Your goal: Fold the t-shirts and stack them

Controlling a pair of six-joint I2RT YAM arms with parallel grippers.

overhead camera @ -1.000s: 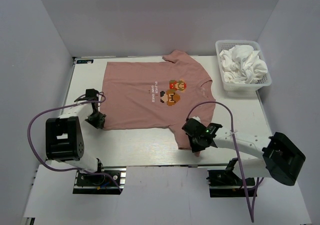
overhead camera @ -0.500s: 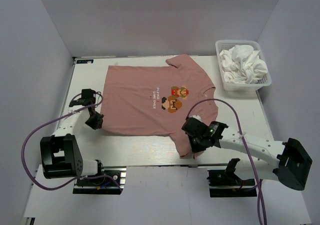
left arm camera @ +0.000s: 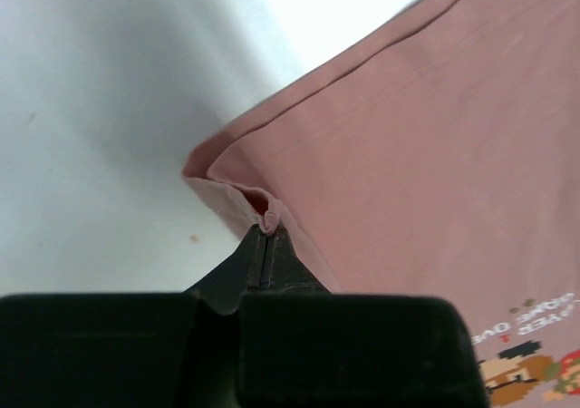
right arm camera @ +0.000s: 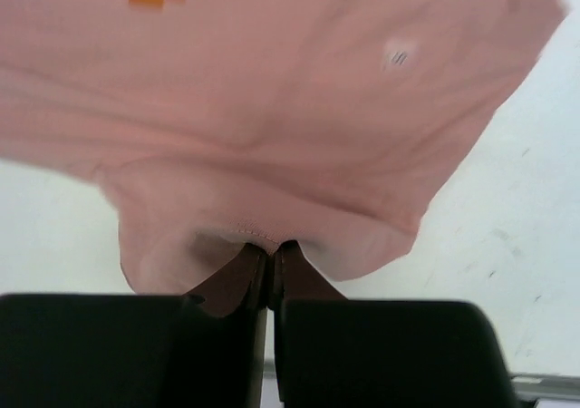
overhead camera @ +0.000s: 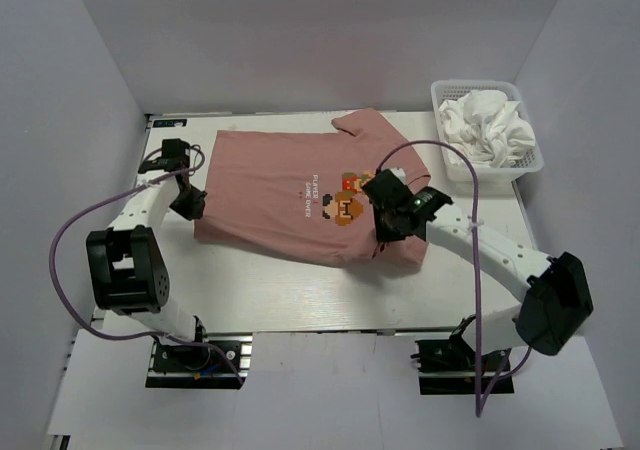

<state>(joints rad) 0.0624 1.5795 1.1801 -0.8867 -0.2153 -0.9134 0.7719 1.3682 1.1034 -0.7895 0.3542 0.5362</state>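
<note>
A dusty pink t-shirt [overhead camera: 280, 185] with a pixel-art chest graphic lies across the middle of the white table, its near edge lifted and drawn toward the back. My left gripper [overhead camera: 190, 203] is shut on the shirt's near left corner; the left wrist view shows a pinch of pink hem between the tips of that gripper [left arm camera: 265, 229]. My right gripper [overhead camera: 386, 226] is shut on the near right hem just right of the graphic. In the right wrist view the pink t-shirt [right arm camera: 272, 91] drapes from that gripper's tips [right arm camera: 273, 247]. Crumpled white t-shirts [overhead camera: 487, 125] fill a basket.
The white mesh basket [overhead camera: 490, 173] stands at the back right corner of the table. Purple cables loop from both arms over the table's near half. Grey walls close in the left, right and back sides.
Both grippers have moved toward the back of the table, carrying the pink shirt's near edge with them. The shirt now covers less of the near table.
</note>
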